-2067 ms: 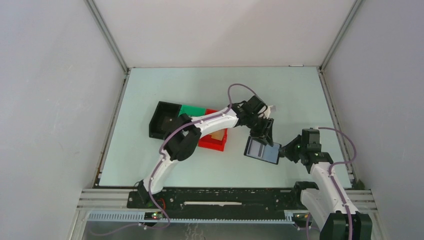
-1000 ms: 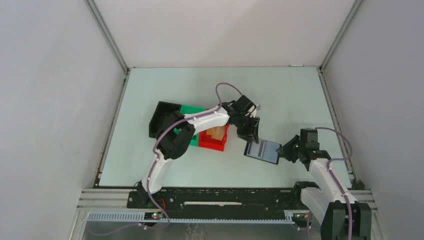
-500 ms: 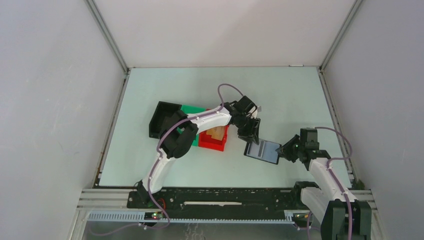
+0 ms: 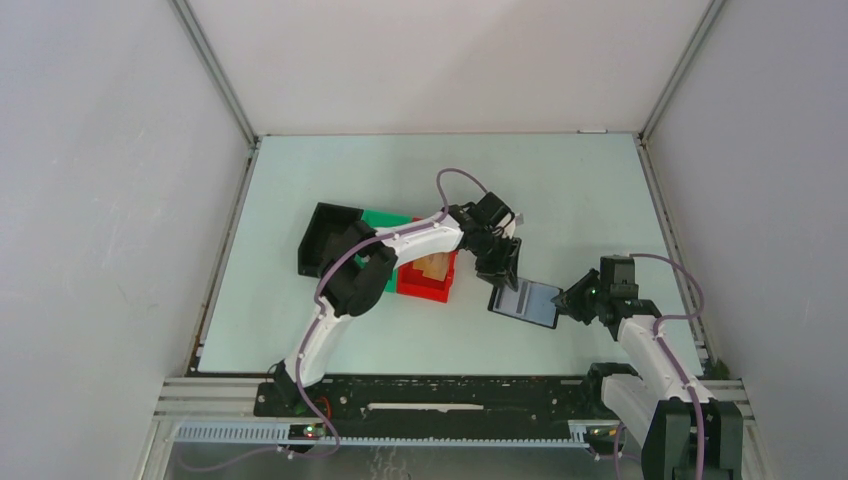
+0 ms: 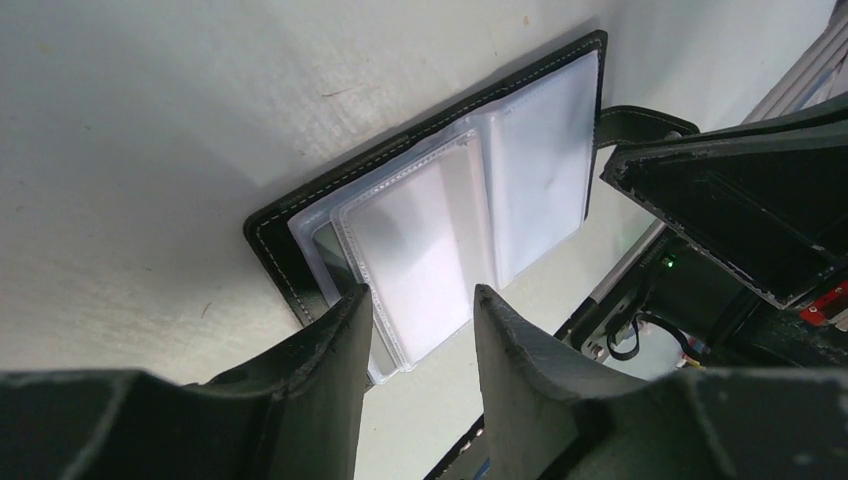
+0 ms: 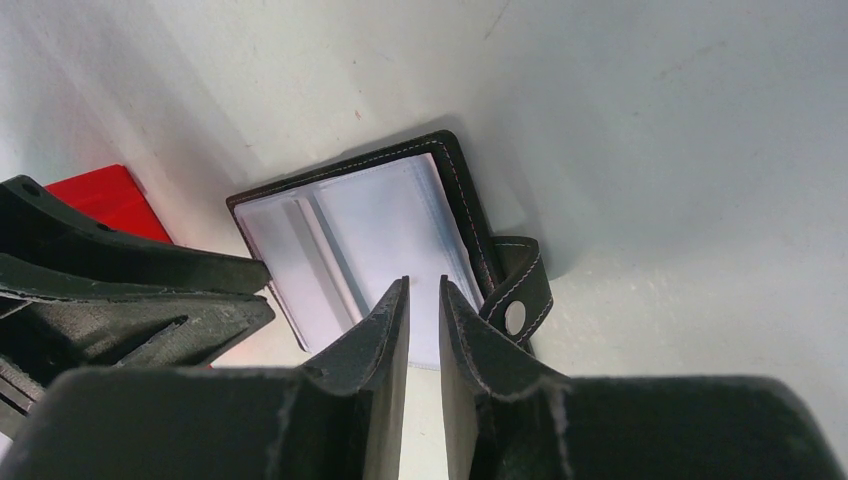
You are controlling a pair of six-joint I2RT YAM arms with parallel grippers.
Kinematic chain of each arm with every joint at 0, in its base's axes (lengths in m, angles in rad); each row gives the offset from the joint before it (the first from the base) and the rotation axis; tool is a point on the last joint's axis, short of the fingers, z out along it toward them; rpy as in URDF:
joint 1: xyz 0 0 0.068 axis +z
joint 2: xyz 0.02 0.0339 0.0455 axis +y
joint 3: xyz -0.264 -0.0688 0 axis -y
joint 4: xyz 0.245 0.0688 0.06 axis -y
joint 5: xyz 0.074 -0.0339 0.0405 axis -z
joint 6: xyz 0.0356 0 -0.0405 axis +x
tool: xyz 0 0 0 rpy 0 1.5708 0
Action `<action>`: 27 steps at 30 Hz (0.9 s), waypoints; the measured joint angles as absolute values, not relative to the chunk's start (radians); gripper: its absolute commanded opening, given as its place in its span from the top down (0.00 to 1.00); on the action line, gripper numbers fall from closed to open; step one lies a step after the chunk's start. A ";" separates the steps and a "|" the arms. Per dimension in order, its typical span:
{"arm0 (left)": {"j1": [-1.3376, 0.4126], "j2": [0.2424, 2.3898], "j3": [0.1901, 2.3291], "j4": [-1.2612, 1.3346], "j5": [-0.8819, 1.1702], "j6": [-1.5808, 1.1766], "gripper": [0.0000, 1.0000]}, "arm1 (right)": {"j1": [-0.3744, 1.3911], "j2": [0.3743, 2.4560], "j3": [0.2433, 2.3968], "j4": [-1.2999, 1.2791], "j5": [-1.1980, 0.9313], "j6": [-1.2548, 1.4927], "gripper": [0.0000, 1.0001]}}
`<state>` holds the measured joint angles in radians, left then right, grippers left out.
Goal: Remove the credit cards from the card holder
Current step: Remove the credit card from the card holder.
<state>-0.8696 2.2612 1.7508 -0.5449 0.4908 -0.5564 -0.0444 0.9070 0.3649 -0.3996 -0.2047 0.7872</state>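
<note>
The black card holder [image 4: 527,302] lies open on the table between my two grippers. Clear sleeves inside it hold pale, shiny credit cards [image 5: 430,240]. My left gripper [image 4: 503,279] hangs over the holder's left end, jaws open. In the left wrist view its fingertips [image 5: 352,305] straddle the corner of the top sleeve, gripping nothing. My right gripper [image 4: 566,303] sits at the holder's right edge. In the right wrist view its fingers [image 6: 395,300] stand a narrow gap apart over the right-hand page [image 6: 385,225], beside the snap strap [image 6: 515,300], with nothing between them.
A red bin [image 4: 428,280] holding something tan sits just left of the left gripper. A green bin [image 4: 385,221] and a black bin [image 4: 325,238] stand further left, under the left arm. Enclosure walls ring the table; a metal rail [image 4: 450,395] runs along the near edge.
Two seconds ago the left gripper was further right; it has come left and down onto the holder's left end. Little has moved in the last half second.
</note>
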 measured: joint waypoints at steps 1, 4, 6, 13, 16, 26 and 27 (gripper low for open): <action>-0.870 2.261 1.751 -0.545 0.495 -0.556 0.53 | -0.044 0.907 0.365 -0.400 -0.205 0.787 0.75; -0.875 2.261 1.758 -0.551 0.506 -0.550 0.53 | -0.044 0.909 0.365 -0.400 -0.205 0.787 0.75; -0.879 2.261 1.769 -0.553 0.511 -0.549 0.53 | -0.044 0.913 0.365 -0.400 -0.205 0.787 0.75; -0.888 2.261 1.783 -0.552 0.538 -0.549 0.53 | -0.044 0.913 0.365 -0.400 -0.205 0.787 0.75; -0.888 2.261 1.783 -0.554 0.527 -0.548 0.52 | -0.044 0.913 0.365 -0.400 -0.205 0.787 0.75; -0.888 2.261 1.783 -0.601 0.429 -0.530 0.52 | -0.044 0.913 0.365 -0.400 -0.205 0.787 0.75; -0.888 2.261 1.783 -0.603 0.428 -0.530 0.52 | -0.044 0.913 0.365 -0.400 -0.205 0.787 0.75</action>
<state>-0.8879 2.2612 1.7828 -0.6025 0.4278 -0.5304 -0.0444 0.9127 0.3649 -0.4000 -0.2047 0.7872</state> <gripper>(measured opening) 0.477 0.251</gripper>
